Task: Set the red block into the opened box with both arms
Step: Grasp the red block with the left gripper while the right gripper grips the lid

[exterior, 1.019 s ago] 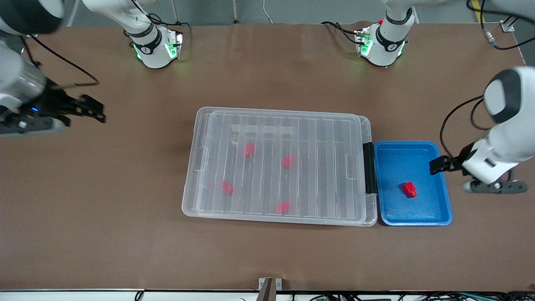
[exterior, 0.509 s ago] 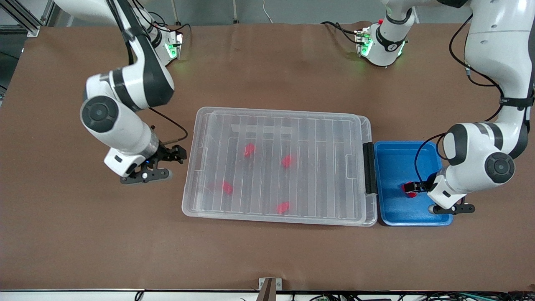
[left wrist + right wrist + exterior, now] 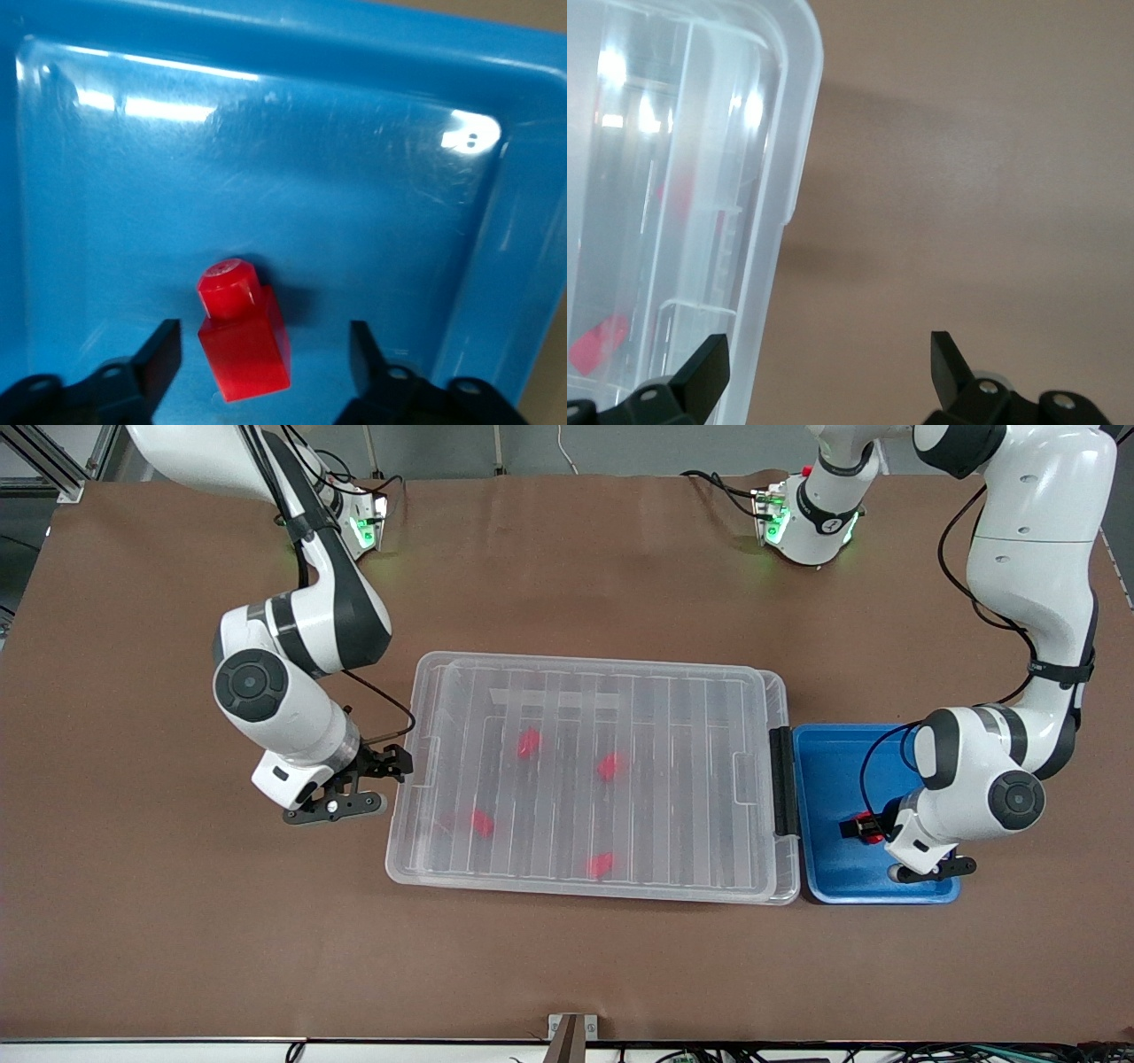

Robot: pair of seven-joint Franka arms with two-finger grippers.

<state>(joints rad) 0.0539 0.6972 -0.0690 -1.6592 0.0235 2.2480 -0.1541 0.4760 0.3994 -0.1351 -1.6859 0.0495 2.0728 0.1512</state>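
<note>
While the lid still lies flat on the box (image 3: 585,779), we judge the task to be at its beginning: nothing is lifted and the box is not opened. We see the red block (image 3: 241,341) lying in the blue tray (image 3: 828,766), which touches the box at its black clip handle (image 3: 781,781), at 3 o'clock from it. Our left gripper (image 3: 264,356) is low in the tray, its fingers spread with the block between them, a gap on each side, so the grip is not made yet. Our right gripper (image 3: 392,766) is at 9 o'clock of the box, fingers spread at the lid edge, holding nothing. Four other red blocks (image 3: 529,742) show through the lid. Grasping, opening and placing remain.
</note>
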